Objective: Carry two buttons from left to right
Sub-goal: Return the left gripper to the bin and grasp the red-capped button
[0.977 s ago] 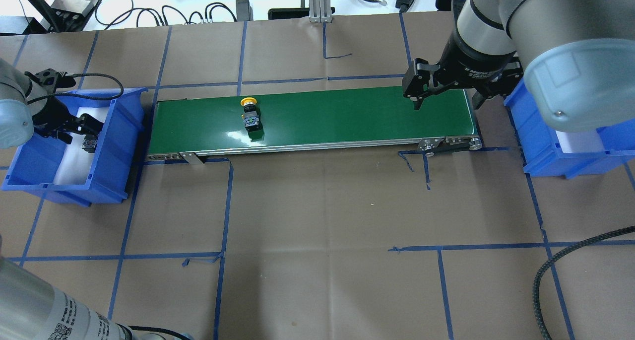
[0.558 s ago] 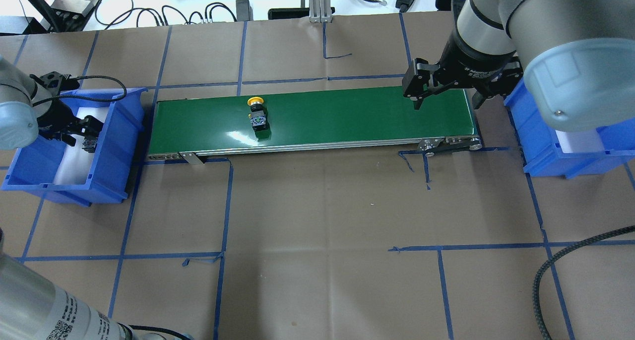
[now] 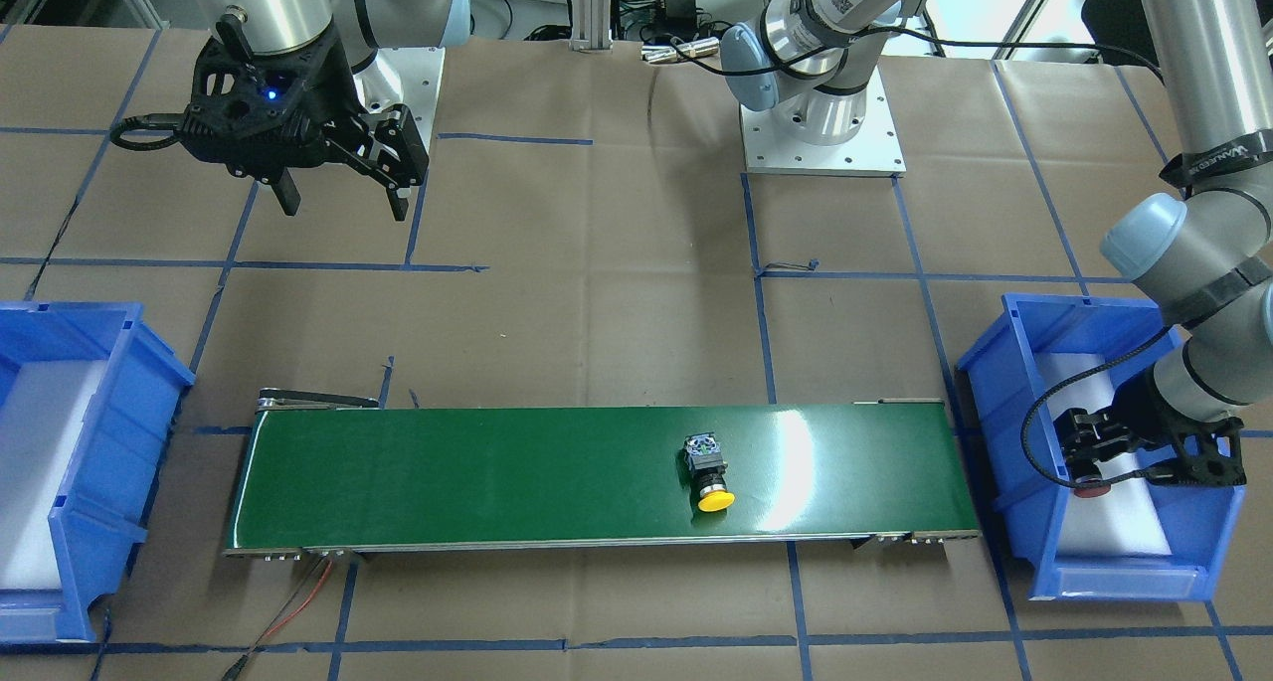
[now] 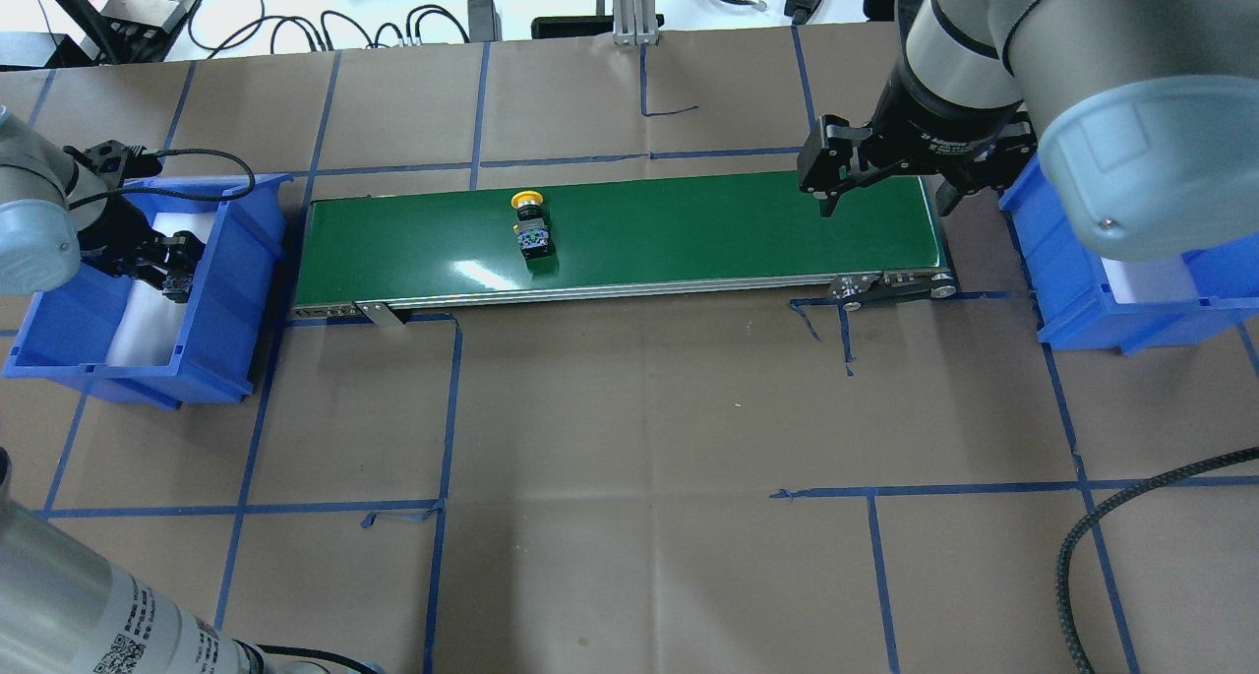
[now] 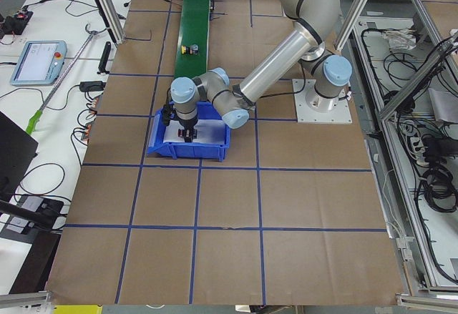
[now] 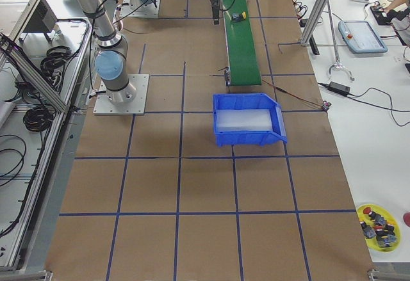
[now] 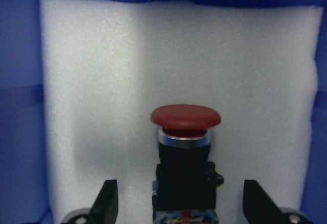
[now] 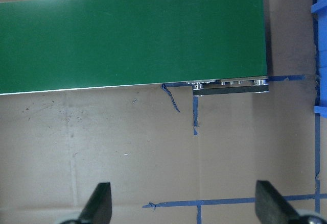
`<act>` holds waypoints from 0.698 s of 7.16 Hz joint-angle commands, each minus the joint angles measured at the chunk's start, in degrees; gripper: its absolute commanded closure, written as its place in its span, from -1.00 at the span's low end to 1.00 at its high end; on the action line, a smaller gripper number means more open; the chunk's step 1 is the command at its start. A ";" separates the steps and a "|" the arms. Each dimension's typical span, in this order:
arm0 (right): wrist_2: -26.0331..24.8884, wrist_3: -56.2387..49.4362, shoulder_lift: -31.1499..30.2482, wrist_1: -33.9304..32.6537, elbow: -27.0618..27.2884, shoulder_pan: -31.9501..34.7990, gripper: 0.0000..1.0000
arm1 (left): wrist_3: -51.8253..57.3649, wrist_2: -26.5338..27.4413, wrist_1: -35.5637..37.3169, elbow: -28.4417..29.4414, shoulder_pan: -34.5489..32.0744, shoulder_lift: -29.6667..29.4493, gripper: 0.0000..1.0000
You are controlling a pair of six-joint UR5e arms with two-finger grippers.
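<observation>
The yellow button (image 4: 531,226) lies on its side on the green conveyor belt (image 4: 708,226), left of the middle; it also shows in the front-facing view (image 3: 708,474). The red button (image 7: 185,119) lies on white foam in the left blue bin (image 4: 231,290), and its cap shows in the front-facing view (image 3: 1091,489). My left gripper (image 4: 169,269) is down in that bin, open, with a finger (image 7: 106,203) on each side of the red button's body, not touching it. My right gripper (image 4: 890,205) is open and empty, hovering above the bare table beside the belt's right end.
A second blue bin (image 4: 1077,290) with white foam stands past the belt's right end, partly under my right arm. Blue tape lines cross the brown table cover. Cables lie along the far edge. A yellow dish with spare buttons (image 6: 379,225) sits on a side table.
The yellow button has travelled right along the belt. My left gripper has shifted slightly within the bin over the red button. The right gripper has not moved.
</observation>
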 commanded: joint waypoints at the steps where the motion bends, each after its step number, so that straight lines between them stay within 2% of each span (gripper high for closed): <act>1: 0.00 0.00 0.00 -0.01 -0.06 0.00 -1.00 | 0.23 0.31 -0.09 0.24 -0.69 0.07 0.88; 2: 0.00 0.00 0.00 -0.01 -0.06 0.00 -1.00 | 0.41 0.40 -0.26 1.28 -0.69 0.33 0.97; 4: -0.09 -0.09 0.00 -0.01 -0.06 0.00 -1.00 | 0.84 0.40 -2.10 3.47 -0.87 2.35 0.97; 5: -0.09 -0.09 0.09 -0.01 -0.06 0.00 -1.00 | 1.11 0.40 -5.50 5.84 -0.87 3.14 0.97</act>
